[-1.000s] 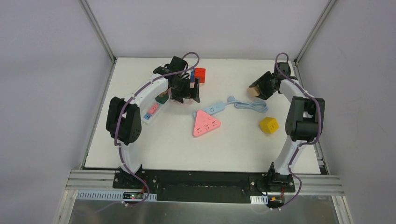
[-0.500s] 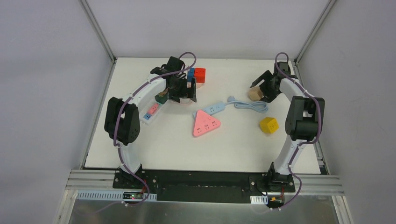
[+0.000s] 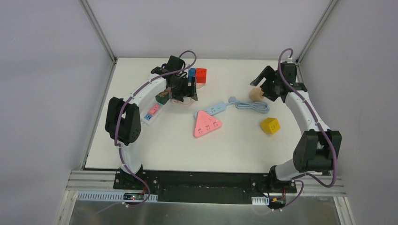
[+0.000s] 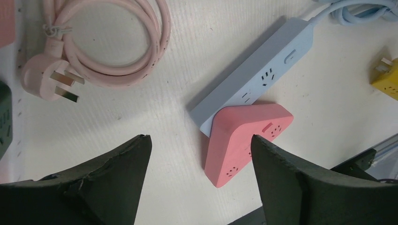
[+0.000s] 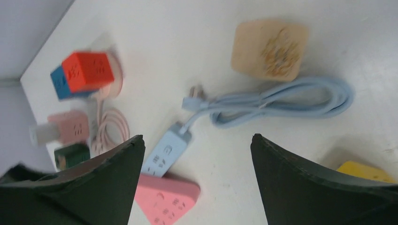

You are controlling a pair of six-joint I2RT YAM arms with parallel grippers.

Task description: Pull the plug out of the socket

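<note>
**Near row, right of centre.** Yellow cube adapter (image 3: 270, 125), loose on the white table (image 3: 155, 150). No part in this job.

**Centre.** Pink triangular plug block (image 3: 207, 123), lying flat, one corner seated over the near end of the blue socket strip (image 3: 215, 109). The two are joined, so the pull is not yet made. The strip's blue cord (image 3: 251, 105) loops away to the right.

**Beyond centre, left.** Left gripper (image 4: 201, 140), hovering beyond and slightly left of the joined pair. Its fingers are spread wide with nothing between them. Close by are a coiled pink cord (image 4: 117, 47) with its own free plug, a dark green block (image 3: 163, 97) and a pink strip (image 3: 152, 111).

**Beyond centre, right.** Right gripper (image 5: 197, 138), raised near a tan block (image 3: 256, 94). Its fingers are likewise wide apart and empty.

**Far edge.** Red cube (image 3: 201, 75) and blue cube (image 3: 191, 74), side by side.

**Handling note, by my judgement.** One gripper should pin the blue strip across its long sides, clear of the pink block. The other should take the triangle across two flat edges and draw it straight away from the strip's face. Twisting or rocking is likely to drag or lift the unweighted strip along with it. Grip should be firm before any pulling begins.
</note>
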